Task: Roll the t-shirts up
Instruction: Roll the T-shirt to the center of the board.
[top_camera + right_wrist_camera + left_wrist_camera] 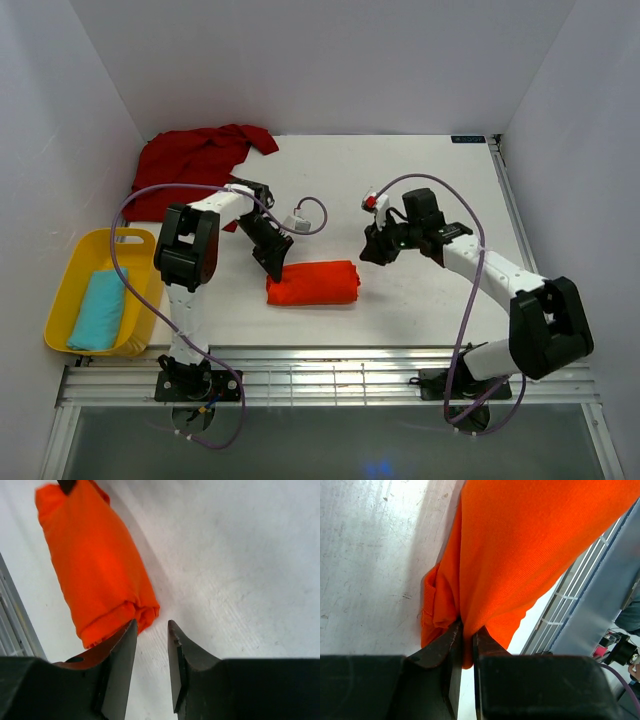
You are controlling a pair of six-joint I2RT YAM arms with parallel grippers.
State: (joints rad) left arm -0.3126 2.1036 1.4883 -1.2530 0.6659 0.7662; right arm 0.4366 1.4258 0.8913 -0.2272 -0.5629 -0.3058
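The orange shirt (313, 283) lies rolled mid-frame, the left gripper (274, 266) pinched on its left end; the right gripper (372, 250) hangs slightly parted, empty. The red shirt (200, 165) sits crumpled upper left. Soft, light cloth, I'd say: grip thick folded edges.

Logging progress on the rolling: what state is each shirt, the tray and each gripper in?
orange t-shirt: rolled, lying on the table.
dark red t-shirt: unrolled, crumpled at the far left.
yellow tray: holds a light-blue cloth.
left gripper: shut on the orange t-shirt's end.
right gripper: open, empty, near the roll's other end.
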